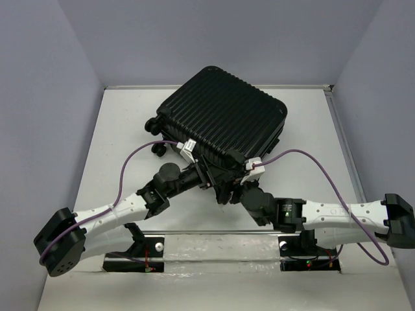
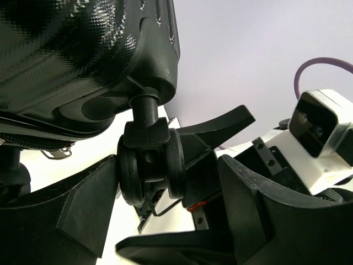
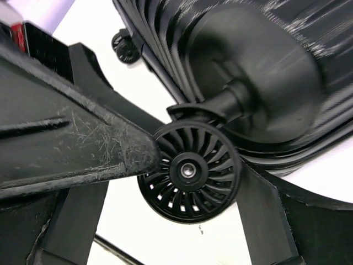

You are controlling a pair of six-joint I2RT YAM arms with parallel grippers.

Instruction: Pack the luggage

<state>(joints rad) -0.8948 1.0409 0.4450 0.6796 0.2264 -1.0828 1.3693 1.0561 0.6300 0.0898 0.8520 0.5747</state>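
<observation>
The luggage (image 1: 220, 120) is a black ribbed hard-shell suitcase lying closed and flat at the back middle of the table. Both grippers meet at its near corner. My left gripper (image 1: 209, 175) is open around a black twin caster wheel (image 2: 149, 168). Its left finger (image 2: 83, 210) touches the wheel and its right finger (image 2: 259, 210) stands apart. My right gripper (image 1: 227, 188) spans the same wheel (image 3: 190, 171) across its rim, with a finger (image 3: 110, 149) pressed against each side. One of its fingers (image 2: 220, 124) shows in the left wrist view, behind the wheel.
Two other caster wheels (image 1: 157, 149) stick out at the suitcase's left edge; one shows in the right wrist view (image 3: 124, 47). A zip pull (image 2: 55, 152) hangs under the shell. The white table (image 1: 117, 129) has grey walls on three sides. Purple cables (image 1: 324, 175) loop over both arms.
</observation>
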